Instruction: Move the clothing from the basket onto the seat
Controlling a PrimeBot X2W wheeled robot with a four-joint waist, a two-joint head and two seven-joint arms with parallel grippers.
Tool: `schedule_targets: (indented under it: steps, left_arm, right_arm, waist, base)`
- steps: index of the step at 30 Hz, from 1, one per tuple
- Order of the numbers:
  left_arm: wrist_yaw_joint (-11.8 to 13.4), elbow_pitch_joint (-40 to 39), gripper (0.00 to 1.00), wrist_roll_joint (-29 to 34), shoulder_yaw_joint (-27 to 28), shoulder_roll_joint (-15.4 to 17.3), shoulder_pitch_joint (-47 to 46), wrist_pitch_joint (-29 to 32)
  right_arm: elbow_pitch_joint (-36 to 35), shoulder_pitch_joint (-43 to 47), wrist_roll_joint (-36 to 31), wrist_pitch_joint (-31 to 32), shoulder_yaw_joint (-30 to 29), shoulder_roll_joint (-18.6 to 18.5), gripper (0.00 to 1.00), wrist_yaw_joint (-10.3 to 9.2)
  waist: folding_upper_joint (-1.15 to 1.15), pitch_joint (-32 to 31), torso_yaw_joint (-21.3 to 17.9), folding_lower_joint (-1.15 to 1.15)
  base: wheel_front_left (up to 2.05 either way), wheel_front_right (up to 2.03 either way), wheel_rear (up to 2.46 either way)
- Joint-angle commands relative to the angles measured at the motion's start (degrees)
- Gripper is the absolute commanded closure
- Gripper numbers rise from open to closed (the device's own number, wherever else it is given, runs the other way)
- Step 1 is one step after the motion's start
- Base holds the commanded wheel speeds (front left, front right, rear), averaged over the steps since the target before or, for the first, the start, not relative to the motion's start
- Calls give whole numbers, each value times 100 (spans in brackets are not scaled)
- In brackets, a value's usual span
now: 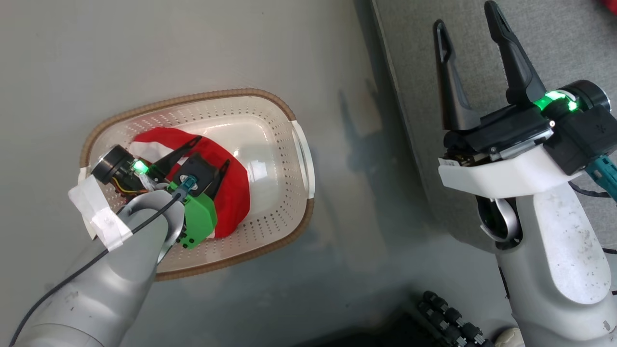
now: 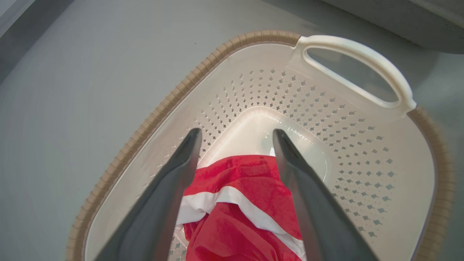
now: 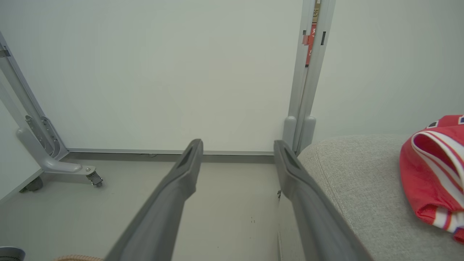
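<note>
Clothing is found in two places. One red garment [image 1: 234, 193] with a white band is bunched in the basket [image 1: 270, 120], toward the end nearest the left arm, while the pale bottom at the other end is left bare. The basket is set on the grey floor [image 1: 193, 43], near the seat [image 1: 569, 43], with its brown woven rim and one white side handle [image 1: 302, 159] turned toward the cushion's edge.

The left gripper [image 1: 212, 150] is lowered into the basket, over the fabric. Its pincer is released: the two dark fingers are spread wide, and in the left wrist view the red cloth and its white stripe are seen lying between and below them. Nothing is clamped. Whether the fingertips are touching the cloth cannot be told.

The right gripper [image 1: 465, 17] is held over the seat's near edge, well apart from the basket. Its pincer is likewise released, the fingers parted with nothing between them. In the right wrist view a second garment [image 3: 431, 170], red with white stripes, is seen crumpled on the seat, off to one side of the fingers and apart from them. Beyond the fingertips a pale wall panel [image 3: 181, 72], a grey upright post [image 3: 308, 72] and a castered frame foot [image 3: 58, 166] are shown.
</note>
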Motion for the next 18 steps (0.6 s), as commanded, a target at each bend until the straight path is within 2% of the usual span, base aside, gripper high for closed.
schedule_targets:
  steps: [1, 9, 18]
  left_arm:
    - [-13, 178, 0, -24, -112, 56, -213, 4]
    - [-14, 1134, 0, -29, -787, 30, -847, 86]
    - [-13, 1657, 0, -6, -1514, 198, -1318, 457]
  right_arm:
    - [-62, -109, 12, -1, 15, -8, 0, -8]
    - [-218, -278, 19, -1, 52, -7, 0, -8]
    - [-435, -361, -42, -1, 55, -8, 0, -8]
  waist:
    - [0, 449, -210, -1]
    - [0, 993, -293, -1]
    - [0, 1450, -295, -1]
  base:
    - [0, 0, 0]
    - [0, 0, 0]
    - [0, 0, 0]
